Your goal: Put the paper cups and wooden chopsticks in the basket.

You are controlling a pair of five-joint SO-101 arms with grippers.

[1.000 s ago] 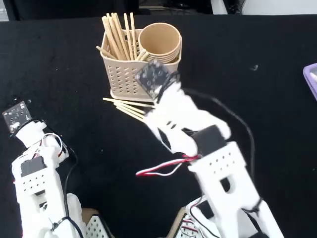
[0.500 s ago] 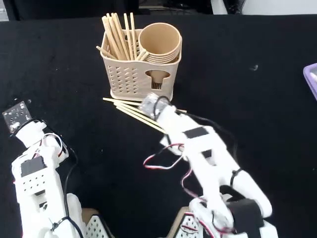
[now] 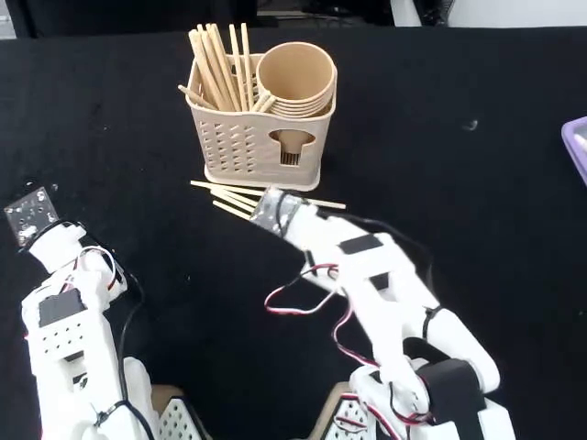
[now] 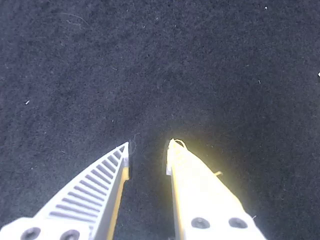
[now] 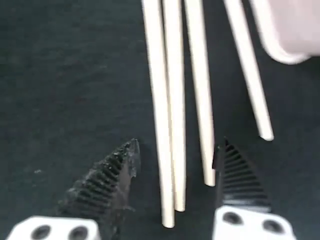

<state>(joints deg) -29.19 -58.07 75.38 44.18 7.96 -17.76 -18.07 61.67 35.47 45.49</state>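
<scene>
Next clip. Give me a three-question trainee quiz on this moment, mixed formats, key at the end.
1. True or false: the paper cups stand stacked inside the basket.
2. The right gripper is: A) shut on a cup; B) open, loose chopsticks between its jaws; C) above the basket.
3. Fill in: the left gripper hangs over bare black ____.
Key: 1 true; 2 B; 3 table.

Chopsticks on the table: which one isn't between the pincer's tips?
The chopstick nearest the basket; its end lies outside the open right pincer, while the other three run between its tips.
</scene>
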